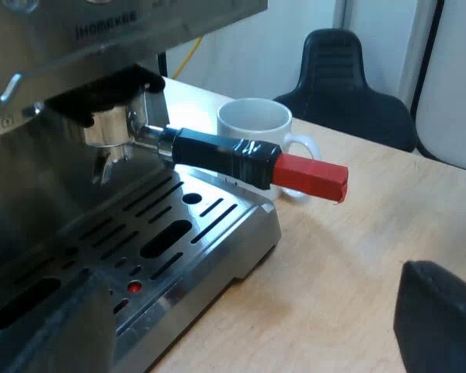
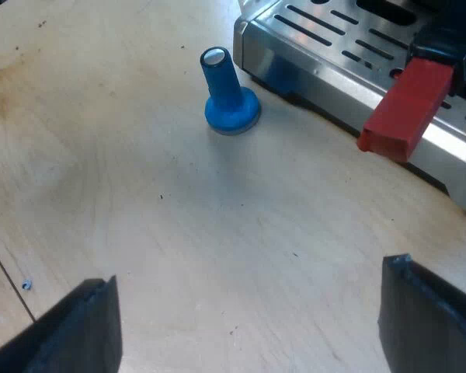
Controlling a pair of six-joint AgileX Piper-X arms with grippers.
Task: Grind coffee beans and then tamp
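Wood table point(image 2: 124, 194) under everything. Steel espresso machine point(image 1: 210, 241) on it, with the holder point(image 1: 113, 128) locked into its front. Its dark handle point(image 1: 221, 154) juts out over the table, the red end point(image 1: 311, 176) near the white mug point(image 1: 255, 123). Blue tamper point(image 2: 227, 97) upright on the table, just beside the machine's corner. My left gripper point(image 1: 248, 318) is spread wide, empty, short of the handle. My right gripper point(image 2: 248, 311) is likewise wide and empty, apart from the tamper.

Risks: twisting the handle could swing the red end into the mug. An off-centre pinch could topple the tamper.
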